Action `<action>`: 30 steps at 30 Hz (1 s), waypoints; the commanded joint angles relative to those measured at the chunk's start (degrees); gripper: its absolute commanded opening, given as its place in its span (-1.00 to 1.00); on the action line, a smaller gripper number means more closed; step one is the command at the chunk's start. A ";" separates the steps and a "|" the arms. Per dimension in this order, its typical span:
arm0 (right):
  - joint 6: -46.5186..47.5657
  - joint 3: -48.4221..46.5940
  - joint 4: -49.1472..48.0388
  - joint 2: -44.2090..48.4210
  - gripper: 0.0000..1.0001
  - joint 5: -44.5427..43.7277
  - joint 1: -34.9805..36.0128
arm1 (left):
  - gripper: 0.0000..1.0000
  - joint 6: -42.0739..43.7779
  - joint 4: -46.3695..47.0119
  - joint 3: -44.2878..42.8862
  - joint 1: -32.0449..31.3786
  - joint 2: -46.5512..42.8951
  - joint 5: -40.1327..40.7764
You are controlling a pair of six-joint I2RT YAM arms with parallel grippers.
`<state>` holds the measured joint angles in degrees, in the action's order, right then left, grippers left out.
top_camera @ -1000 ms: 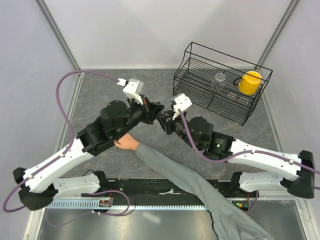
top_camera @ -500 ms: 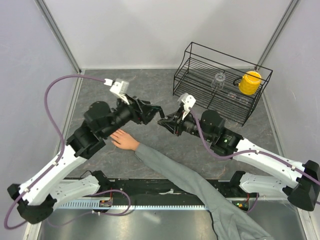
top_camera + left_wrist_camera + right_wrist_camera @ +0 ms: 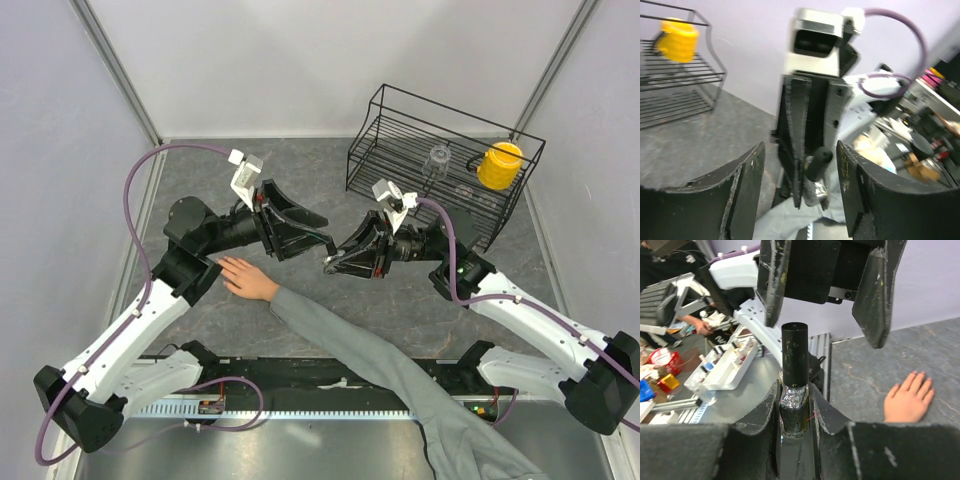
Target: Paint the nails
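The nails (image 3: 921, 375) are lying on a hand (image 3: 907, 400) spread flat on the counter (image 3: 865, 370). Our right fingers (image 3: 771, 410) are clamping the polish bottle (image 3: 792, 412), and our left fingers (image 3: 875, 295) are standing wide before its cap (image 3: 794, 352). We should be centring them on it, squeezing firmly, then twisting straight.

I was bolted down in a robotics lab, not anybody's home. My table (image 3: 200, 170) was a grey slab boxed in by plain pale panels (image 3: 330, 60) on aluminium posts (image 3: 116, 65), with a slotted cable tray (image 3: 150, 408) along its near edge. Past that edge, my right wrist camera caught cluttered workbenches: white parts trays (image 3: 725, 365), coloured bins (image 3: 662, 360), and a worker (image 3: 699, 326) reaching among them.
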<state>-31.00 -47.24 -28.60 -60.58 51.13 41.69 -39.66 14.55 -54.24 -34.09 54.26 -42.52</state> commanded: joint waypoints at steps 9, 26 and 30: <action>-9.51 -1.62 -14.02 -3.32 -1.00 4.68 -0.65 | 0.22 -5.87 9.45 0.10 0.07 1.11 -11.35; 17.25 -11.53 26.67 -3.05 -1.00 -41.30 5.39 | -0.97 11.77 -25.92 -13.77 -6.56 3.39 17.91; 23.88 -17.79 35.01 -7.43 -1.00 -81.07 24.53 | -0.97 18.56 -37.74 -20.72 -24.69 7.68 69.30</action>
<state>-20.47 -58.19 -8.93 -63.09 14.11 51.29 -29.50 -8.38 -68.31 -42.85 58.39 -15.90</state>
